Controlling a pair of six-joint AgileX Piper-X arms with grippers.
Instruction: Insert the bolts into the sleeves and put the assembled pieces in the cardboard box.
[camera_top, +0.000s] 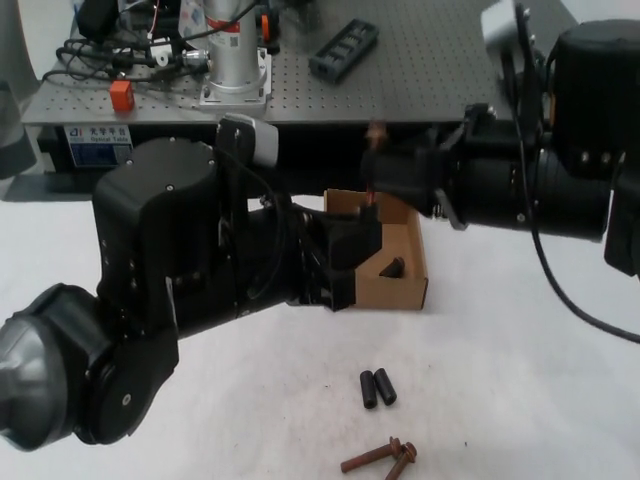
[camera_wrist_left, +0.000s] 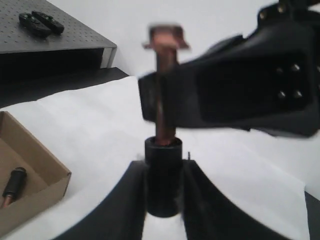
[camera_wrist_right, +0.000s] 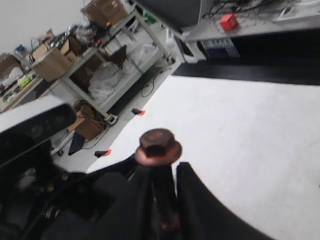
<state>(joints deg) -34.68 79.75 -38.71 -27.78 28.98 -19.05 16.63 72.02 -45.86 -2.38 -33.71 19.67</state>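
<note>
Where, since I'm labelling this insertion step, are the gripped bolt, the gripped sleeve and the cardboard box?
gripped bolt (camera_wrist_left: 164, 37), left wrist view, on its flanged head.
gripped sleeve (camera_wrist_left: 163, 175), left wrist view, on its side wall.
cardboard box (camera_top: 392, 293), high view, on its near outer wall.

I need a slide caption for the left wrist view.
Right gripper holds a bolt, tip at the mouth of the sleeve in left gripper.

In the high view the left arm (camera_top: 160, 250) is blocking my sight of the cardboard box's (camera_top: 395, 290) near-left corner. Above the box, the sleeve (camera_wrist_left: 163, 175) is hiding the bolt's (camera_wrist_left: 162, 90) tip, and the bolt's head is showing blurred. Inside the box, the assembled piece (camera_top: 392, 267) is looking too small for me to tell bolt from sleeve.
</note>
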